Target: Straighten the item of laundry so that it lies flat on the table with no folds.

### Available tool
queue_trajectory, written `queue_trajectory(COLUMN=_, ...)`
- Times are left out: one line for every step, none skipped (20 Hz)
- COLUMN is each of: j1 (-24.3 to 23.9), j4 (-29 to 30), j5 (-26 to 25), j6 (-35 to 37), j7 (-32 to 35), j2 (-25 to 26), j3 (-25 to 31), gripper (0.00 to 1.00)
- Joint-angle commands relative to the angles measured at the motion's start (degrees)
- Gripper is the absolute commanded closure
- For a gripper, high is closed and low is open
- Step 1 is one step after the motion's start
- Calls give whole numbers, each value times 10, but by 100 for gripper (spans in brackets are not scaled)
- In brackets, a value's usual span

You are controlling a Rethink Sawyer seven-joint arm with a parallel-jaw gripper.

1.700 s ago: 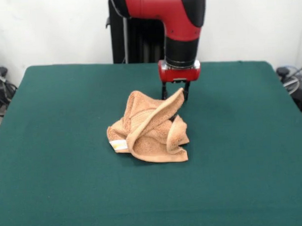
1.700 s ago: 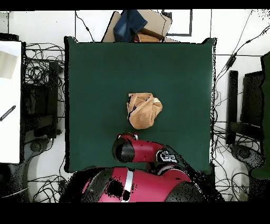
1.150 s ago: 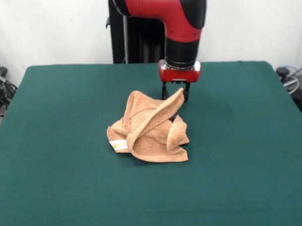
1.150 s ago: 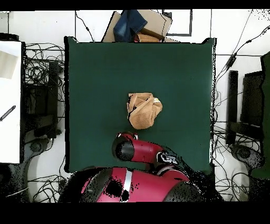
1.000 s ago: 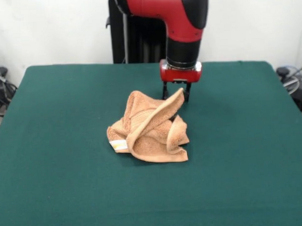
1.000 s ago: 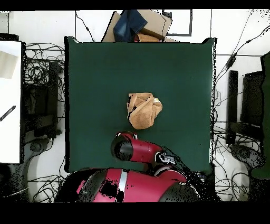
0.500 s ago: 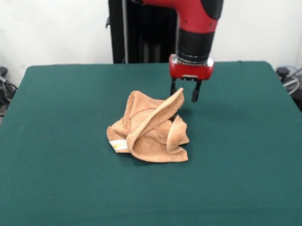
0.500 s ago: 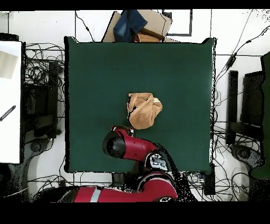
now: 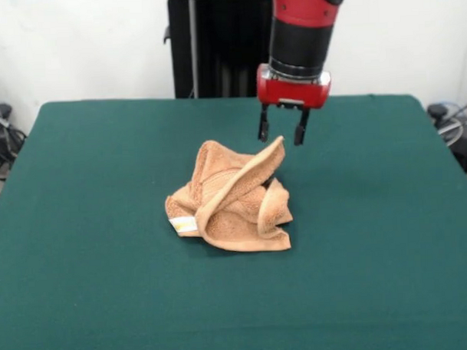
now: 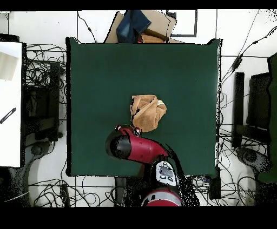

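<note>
The orange-tan towel lies crumpled in a heap near the middle of the dark green table, with one corner standing up toward the robot and a white-yellow tag at its near left edge. It also shows in the overhead view. My gripper hangs open and empty just above and behind the raised corner, not touching it. In the overhead view the arm covers the gripper, just below the towel.
The green table is bare around the towel on all sides. Cables, stands and a box with blue cloth lie off the table's edges. The black pedestal stands behind the far edge.
The gripper moved toward the towel's raised corner, rose, and shifted slightly to the right in the front view. The towel has stayed in the same crumpled shape.
</note>
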Motion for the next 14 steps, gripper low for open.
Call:
queue_trajectory(j1=-9, j4=-64, j5=27, j6=51, j7=97, j2=12, j3=-4, gripper=0)
queue_trajectory(j1=-14, j4=-72, j5=24, j6=44, j7=95, j2=20, j3=-3, gripper=0)
queue_trajectory(j1=-18, j4=-76, j5=22, j6=42, j7=93, j2=23, j3=-1, gripper=0)
queue_trajectory(j1=-27, j4=-81, j5=18, j6=37, j7=89, j2=29, j3=5, gripper=0)
queue_trajectory(j1=-31, j4=-85, j5=16, j6=36, j7=87, j2=32, j3=7, gripper=0)
queue_trajectory(j1=-38, j4=-90, j5=13, j6=34, j7=84, j2=36, j3=12, gripper=0)
queue_trajectory(j1=-41, j4=-93, j5=12, j6=35, j7=82, j2=39, j3=15, gripper=0)
queue_trajectory(j1=-46, j4=-99, j5=9, j6=36, j7=78, j2=43, j3=19, gripper=0)
queue_trajectory(j1=-50, j4=-104, j5=6, j6=35, j7=75, j2=48, j3=22, gripper=0)
queue_trajectory(j1=-54, j4=-108, j5=4, j6=33, j7=72, j2=54, j3=26, gripper=0)
queue_trajectory(j1=-56, j4=-112, j5=1, j6=30, j7=71, j2=58, j3=28, gripper=0)
queue_trajectory(j1=-58, j4=-116, j5=-1, j6=27, j7=69, j2=63, j3=30, gripper=0)
queue_trajectory(j1=-60, j4=-121, j5=-3, j6=24, j7=68, j2=68, j3=31, gripper=0)
queue_trajectory(j1=-61, j4=-124, j5=-5, j6=21, j7=67, j2=73, j3=32, gripper=0)
